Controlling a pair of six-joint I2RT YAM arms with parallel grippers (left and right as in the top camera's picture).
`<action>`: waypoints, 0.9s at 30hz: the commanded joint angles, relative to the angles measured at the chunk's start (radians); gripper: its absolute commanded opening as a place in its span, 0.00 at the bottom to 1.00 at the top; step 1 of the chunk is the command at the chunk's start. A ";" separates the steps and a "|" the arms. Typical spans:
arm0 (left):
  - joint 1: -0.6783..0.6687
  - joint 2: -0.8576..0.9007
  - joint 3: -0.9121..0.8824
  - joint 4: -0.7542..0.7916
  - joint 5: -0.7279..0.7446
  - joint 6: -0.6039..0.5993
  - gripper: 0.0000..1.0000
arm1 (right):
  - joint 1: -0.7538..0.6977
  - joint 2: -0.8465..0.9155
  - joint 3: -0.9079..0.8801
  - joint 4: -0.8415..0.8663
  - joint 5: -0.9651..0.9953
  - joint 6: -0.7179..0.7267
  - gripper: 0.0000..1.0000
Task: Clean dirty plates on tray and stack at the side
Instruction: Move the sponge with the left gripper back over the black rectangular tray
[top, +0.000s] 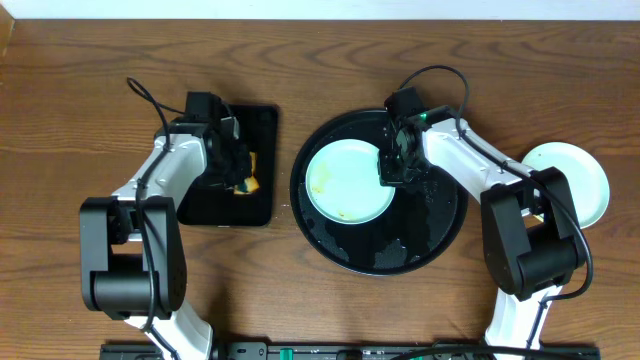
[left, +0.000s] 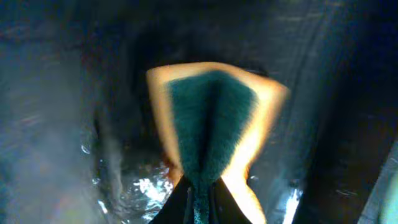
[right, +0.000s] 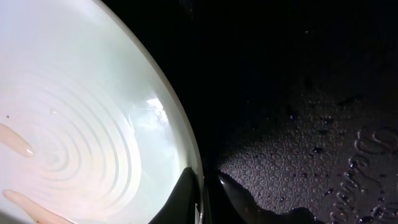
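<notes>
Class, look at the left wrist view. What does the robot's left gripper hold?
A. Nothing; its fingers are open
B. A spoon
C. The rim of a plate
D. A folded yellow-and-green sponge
D: the left gripper pinches a folded sponge, yellow with a green face, over the rectangular tray; the rim of the plate is in the right gripper.

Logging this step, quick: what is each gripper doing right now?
Left gripper: closed on the sponge.
Right gripper: closed on the plate, at its rim.
</notes>
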 joint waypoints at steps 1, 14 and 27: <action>0.037 0.024 -0.008 -0.033 -0.225 -0.123 0.08 | -0.012 0.033 -0.042 -0.027 0.122 -0.018 0.01; 0.053 0.024 -0.008 -0.063 -0.287 -0.187 0.07 | -0.012 0.033 -0.042 -0.027 0.122 -0.019 0.01; 0.047 -0.015 0.013 -0.052 -0.141 -0.044 0.36 | -0.012 0.033 -0.042 -0.027 0.122 -0.019 0.01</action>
